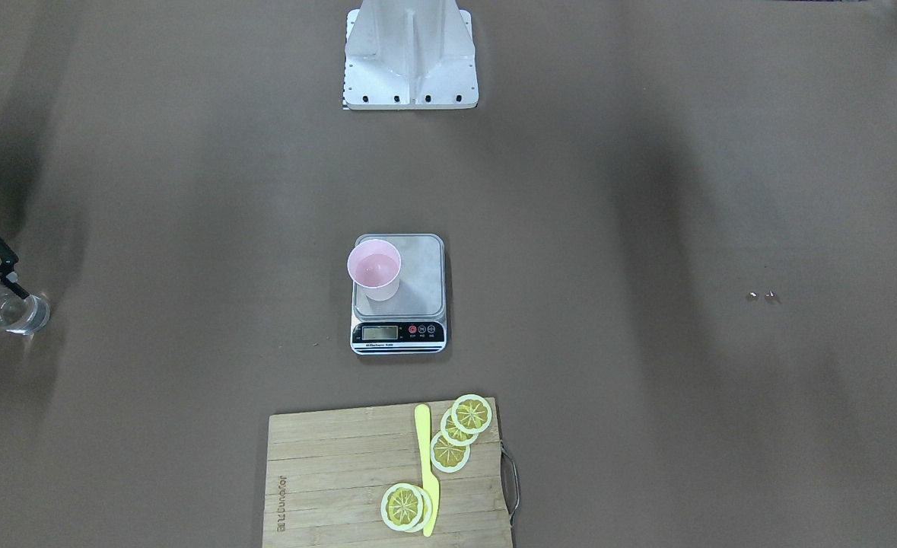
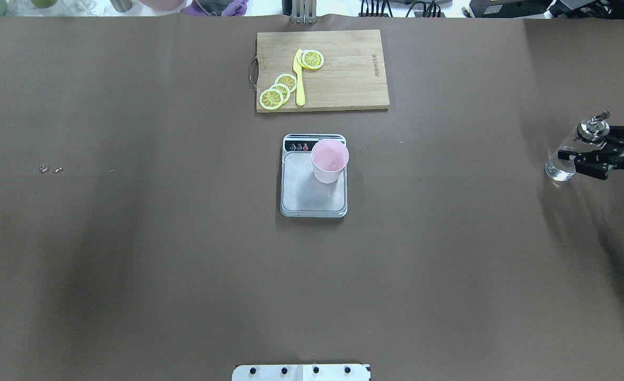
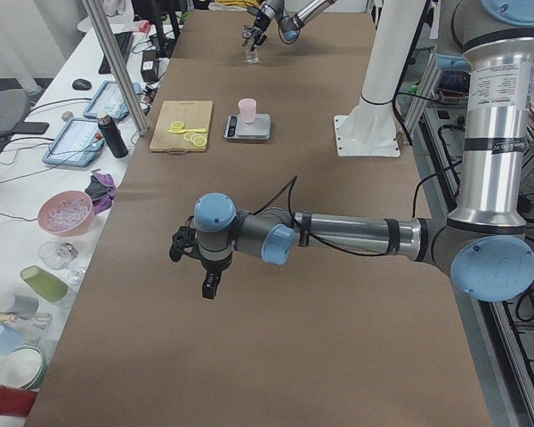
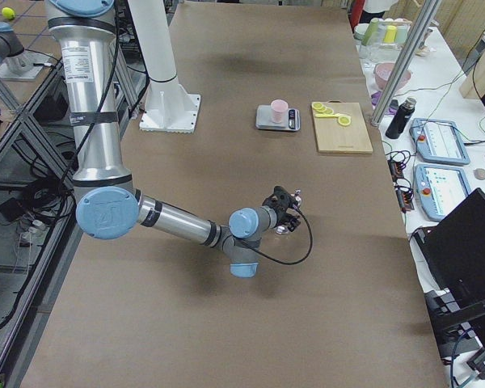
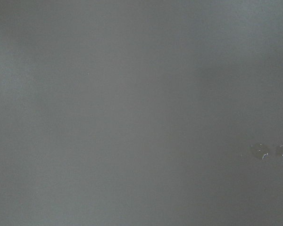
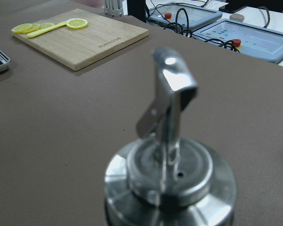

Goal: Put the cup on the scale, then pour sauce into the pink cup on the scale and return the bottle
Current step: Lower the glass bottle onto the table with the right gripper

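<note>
Close under my right wrist camera, the steel pourer spout (image 6: 172, 89) of the bottle (image 6: 170, 188) stands upright and blurred.

Across the brown tabletop (image 2: 132, 264), starting from my left, two small clear droplets (image 2: 50, 169) lie by themselves, well apart from everything else. My left pincer (image 3: 211, 285) hangs low over that end (only the side camera shows it, so I cannot tell whether it is spread or pressed together).

At centre sits the scale (image 2: 306, 185), its display strip turned away from me. The pink cup (image 2: 330, 159) stands upright on the platform's far right corner, just beside that strip, with a sheen of clear sauce (image 1: 374, 268) in its bottom.

Beyond the scale and apart from it, a wooden cutting board (image 2: 343, 79) carries lemon slices (image 2: 280, 90) and a yellow knife (image 2: 299, 79).

At the far right edge, my right pincer (image 2: 584, 145) pinches the bottle high on its glass body, below the cap, well apart from the scale. Whether its base touches the tabletop cannot be told.
</note>
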